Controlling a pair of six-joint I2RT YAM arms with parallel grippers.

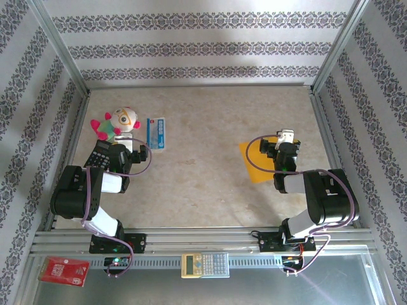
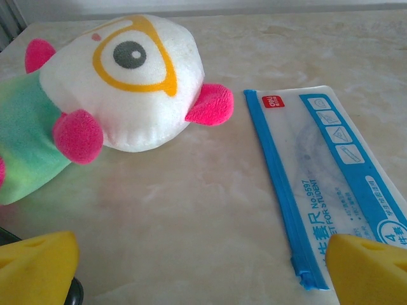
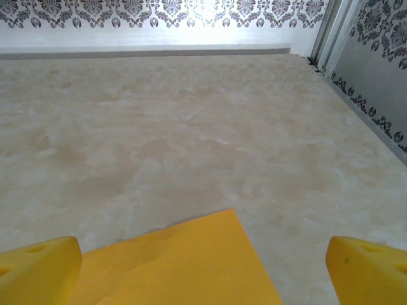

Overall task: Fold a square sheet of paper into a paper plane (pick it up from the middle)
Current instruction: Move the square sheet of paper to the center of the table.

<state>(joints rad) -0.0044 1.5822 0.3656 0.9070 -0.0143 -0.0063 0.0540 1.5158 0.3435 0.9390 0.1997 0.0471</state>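
While both arms crouch low over the table [image 1: 203,190], the square sheet of paper [image 1: 255,168] lies flat on the right half of it, turned slightly askew, with the right arm's wrist reaching over its near side. It is unfolded, plain orange-yellow, with only a faint ripple across the surface.

The right gripper [image 3: 203,270] hangs above the sheet with its jaws spread wide and nothing between them. From its own camera the two yellow pads [image 3: 369,270] sit at the bottom corners of the view, and the sheet's far corner pokes up into the gap between them. The fingertips float over the paper, not touching it.

Over on the left, the left gripper [image 2: 203,273] is likewise wide open and empty-handed. Ahead of it lie a plush toy [image 2: 127,82] – white face, one big ringed eye, pink ears, green body – and, just to the right of that, a blue-and-white packet [image 2: 324,184] lying flat. The right-hand pad overlaps the packet's near end in that camera's view. A black calculator [image 1: 100,154] rests beside the left wrist, close under the toy.
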